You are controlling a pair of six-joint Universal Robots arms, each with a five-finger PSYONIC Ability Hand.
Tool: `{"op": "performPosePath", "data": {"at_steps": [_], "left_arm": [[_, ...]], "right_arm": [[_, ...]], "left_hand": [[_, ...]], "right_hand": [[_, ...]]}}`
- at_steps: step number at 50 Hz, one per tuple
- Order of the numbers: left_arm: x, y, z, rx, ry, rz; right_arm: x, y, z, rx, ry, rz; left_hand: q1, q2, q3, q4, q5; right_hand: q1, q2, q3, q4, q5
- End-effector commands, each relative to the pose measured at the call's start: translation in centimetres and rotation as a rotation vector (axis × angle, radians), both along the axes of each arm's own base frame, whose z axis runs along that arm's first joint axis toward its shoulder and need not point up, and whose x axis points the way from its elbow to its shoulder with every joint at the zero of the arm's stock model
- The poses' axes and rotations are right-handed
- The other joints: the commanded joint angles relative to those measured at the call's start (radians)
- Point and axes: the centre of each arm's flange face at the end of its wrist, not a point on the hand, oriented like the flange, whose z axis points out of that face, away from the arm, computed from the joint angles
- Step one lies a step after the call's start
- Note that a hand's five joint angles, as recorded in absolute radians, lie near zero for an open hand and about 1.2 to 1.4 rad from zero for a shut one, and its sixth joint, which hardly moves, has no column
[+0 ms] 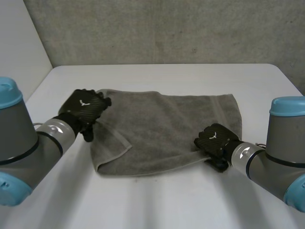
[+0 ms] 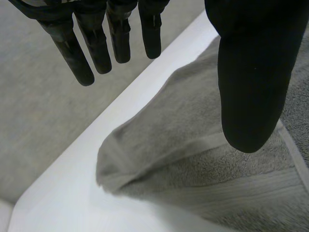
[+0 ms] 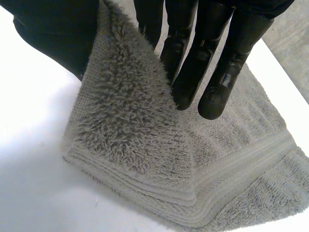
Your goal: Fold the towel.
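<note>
A grey towel (image 1: 167, 129) lies partly folded on the white table (image 1: 171, 75), with its near left corner turned over. My left hand (image 1: 86, 107) hovers over the towel's far left corner. In the left wrist view its fingers (image 2: 96, 43) are straight and apart from the thumb, and the towel corner (image 2: 193, 159) lies loose on the table below them. My right hand (image 1: 214, 139) is at the towel's near right corner. In the right wrist view the fingers (image 3: 188, 72) and thumb pinch a raised flap of towel (image 3: 130, 125).
A grey wall (image 1: 157, 28) stands behind the table's far edge. The table's far edge runs close to the towel's far left corner. Bare tabletop lies in front of the towel and behind it.
</note>
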Motion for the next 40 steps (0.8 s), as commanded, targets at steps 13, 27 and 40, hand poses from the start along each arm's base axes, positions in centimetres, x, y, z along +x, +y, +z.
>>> {"op": "performPosePath", "data": {"at_steps": [13,27,40], "left_arm": [[-1.4,-0.9,-5.1,-0.001,-0.254,-0.425],[-2.2,0.0,-7.5,0.003,-0.400,-0.630],[-2.2,-0.8,-8.4,0.042,-0.473,-0.629]], "right_arm": [[-0.1,0.0,-0.5,0.012,0.005,-0.001],[-0.1,0.2,-0.9,0.014,0.007,-0.001],[-0.2,0.2,-1.0,0.017,0.008,-0.002]], "left_hand": [[0.133,0.132,0.132,0.133,0.132],[0.144,0.144,0.143,0.145,0.144],[0.394,0.393,0.392,0.394,0.393]], "right_hand": [[0.434,0.225,0.212,0.204,0.229],[0.434,0.225,0.212,0.204,0.229],[0.434,0.225,0.212,0.204,0.229]]}}
